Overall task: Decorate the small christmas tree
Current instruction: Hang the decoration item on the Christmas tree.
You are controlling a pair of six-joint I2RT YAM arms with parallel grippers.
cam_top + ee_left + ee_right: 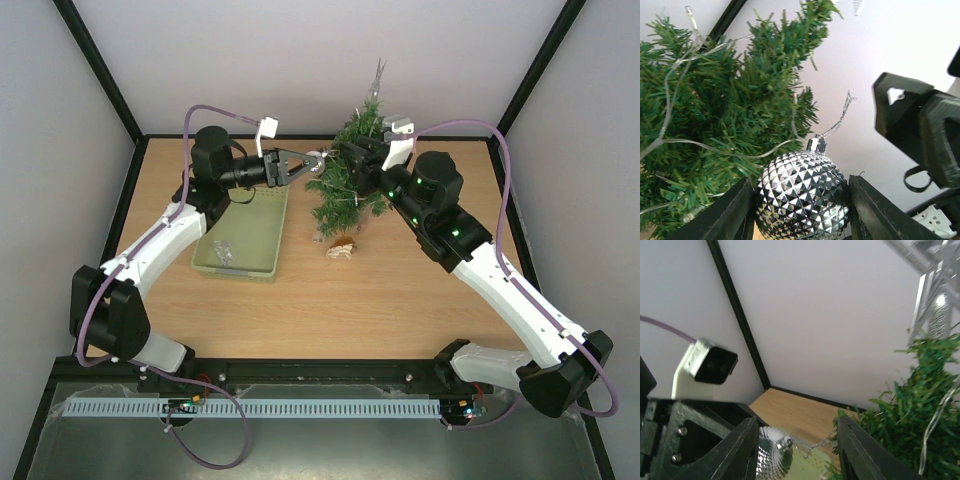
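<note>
The left gripper [302,165] is reaching in from the left and clamping a faceted silver bauble [802,192] between its fingers, right beside the left flank of the small christmas tree [345,185]; the right gripper [797,442] is coming at the tree from the right, its jaws standing apart with nothing pinched in them, and the bauble is showing in the gap just beyond.

The step in hand looks like getting the bauble's thread loop [839,117] onto a branch. To do it well, the left arm should be holding the ball steady with the cap up, so the loop is standing free; the right fingers should be taking only the thread, high on the loop and away from the cap; the loop then needs sliding well down a stiff branch tip, clear of the thin light wire [670,100] running through the needles; the ball should be let go only once the thread is bearing on the branch.

The tree is standing upright at the far middle of the table [400,300], right of the pale green basket [270,255]; its long axis is running vertically, tip and silver topper [377,78] pointing up; the bauble's cap and loop are pointing up and toward the right gripper.
</note>
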